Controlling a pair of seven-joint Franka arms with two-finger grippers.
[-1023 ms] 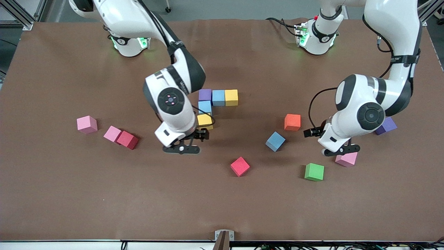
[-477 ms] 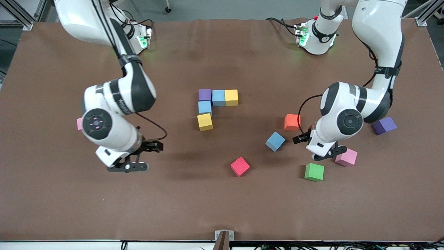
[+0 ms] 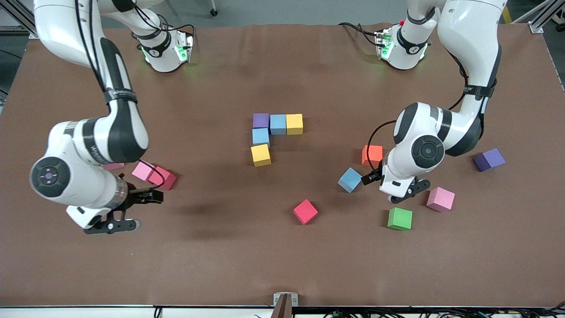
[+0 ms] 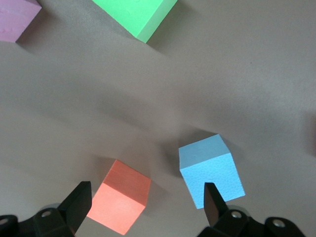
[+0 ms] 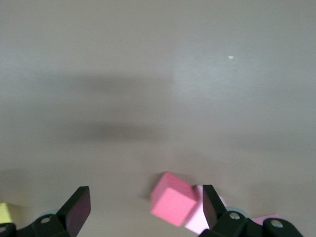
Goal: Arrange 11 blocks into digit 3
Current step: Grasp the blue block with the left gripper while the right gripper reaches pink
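Observation:
Five blocks form an L in mid-table: purple (image 3: 261,120), light blue (image 3: 278,124) and yellow (image 3: 294,124) in a row, then light blue (image 3: 261,136) and yellow (image 3: 261,155) running toward the front camera. My left gripper (image 3: 408,191) (image 4: 146,196) hangs open and empty above the loose orange block (image 3: 372,155) (image 4: 121,202) and light blue block (image 3: 350,179) (image 4: 211,170). My right gripper (image 3: 111,224) (image 5: 144,200) is open and empty in the air beside the red block (image 3: 162,178) (image 5: 173,200) and its touching pink block (image 3: 143,170) (image 5: 202,217).
Toward the left arm's end lie a green block (image 3: 400,218) (image 4: 136,15), a pink one (image 3: 440,199) (image 4: 15,19) and a purple one (image 3: 489,159). A second red block (image 3: 305,211) sits nearer the camera than the L. Another pink block (image 3: 112,166) peeks from under the right arm.
My right arm swung away from the L's yellow block toward its own end of the table. My left gripper shifted from over the pink block to above the orange and light blue blocks.

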